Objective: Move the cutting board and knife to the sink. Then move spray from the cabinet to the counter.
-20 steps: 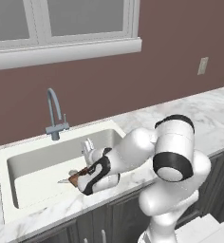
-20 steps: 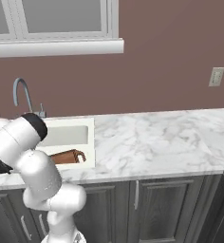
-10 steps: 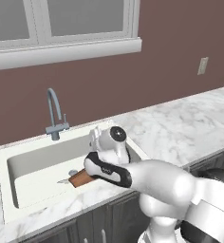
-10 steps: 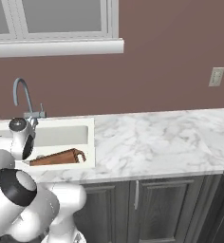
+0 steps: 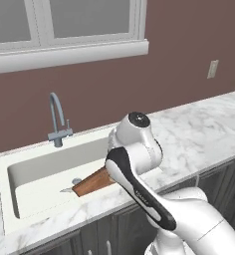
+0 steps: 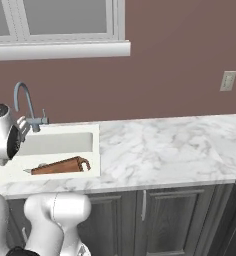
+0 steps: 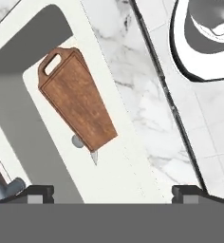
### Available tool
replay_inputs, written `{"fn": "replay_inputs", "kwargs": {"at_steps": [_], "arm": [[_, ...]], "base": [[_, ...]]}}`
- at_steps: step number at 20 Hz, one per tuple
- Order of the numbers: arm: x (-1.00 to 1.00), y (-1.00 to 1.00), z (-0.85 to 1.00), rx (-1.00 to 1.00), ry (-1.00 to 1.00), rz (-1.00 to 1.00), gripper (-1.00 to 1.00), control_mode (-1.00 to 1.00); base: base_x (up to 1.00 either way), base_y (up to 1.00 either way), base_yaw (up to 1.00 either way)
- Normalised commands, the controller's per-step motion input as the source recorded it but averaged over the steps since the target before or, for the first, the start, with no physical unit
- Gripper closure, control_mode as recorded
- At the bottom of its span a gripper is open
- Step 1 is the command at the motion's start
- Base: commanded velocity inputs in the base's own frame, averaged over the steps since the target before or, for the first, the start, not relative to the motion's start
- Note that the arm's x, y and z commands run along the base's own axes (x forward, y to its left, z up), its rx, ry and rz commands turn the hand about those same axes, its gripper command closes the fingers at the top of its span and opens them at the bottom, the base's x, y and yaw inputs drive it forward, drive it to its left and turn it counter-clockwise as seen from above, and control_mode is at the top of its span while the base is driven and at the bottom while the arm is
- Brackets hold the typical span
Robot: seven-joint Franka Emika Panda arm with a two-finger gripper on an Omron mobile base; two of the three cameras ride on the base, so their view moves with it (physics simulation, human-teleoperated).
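Note:
The reddish-brown cutting board [image 7: 78, 102] lies tilted in the sink [image 7: 118, 166], its handle slot toward the sink's corner. The knife [image 7: 94, 157] lies under it, and just its silver tip pokes out beside the drain. From the two sides, the cutting board [image 5: 92, 182] [image 6: 60, 166] leans in the basin with the knife tip [image 5: 67, 190] [image 6: 27, 171] at its low end. My gripper [image 7: 112, 192] hangs high above the sink, open, with nothing between its fingertips [image 7: 40, 192]. The white marble counter [image 6: 165, 145] runs to the right. The spray is out of view.
A grey faucet [image 5: 57, 119] [image 6: 26, 107] stands behind the sink [image 5: 40, 164], under a window sill. A wall outlet [image 6: 228, 80] sits over the counter [image 5: 199, 134]. Dark lower cabinets [image 6: 165, 215] run beneath the worktop. My own arm [image 5: 134, 149] blocks the sink's right part.
The hand has lifted up and away from the cutting board, which stays in the sink with the knife. The arm has swung and folded back. The jaws have opened slightly wider.

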Motion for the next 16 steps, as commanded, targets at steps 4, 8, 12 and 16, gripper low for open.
{"fn": "replay_inputs", "kwargs": {"at_steps": [4,8,12,16], "arm": [[-1.0,-0.47,1.0,0.08,0.2,-0.16,-1.0,-1.0],[-1.0,-0.34,1.0,0.02,0.09,-0.16,-1.0,-1.0],[-0.6,0.0,1.0,0.0,-0.33,0.0,-1.0,-1.0],[-0.47,0.05,0.89,-0.07,-0.52,0.0,-1.0,-1.0]], "base": [[0.0,0.0,0.0],[0.0,0.0,0.0],[0.0,0.0,0.0],[0.0,0.0,0.0]]}}
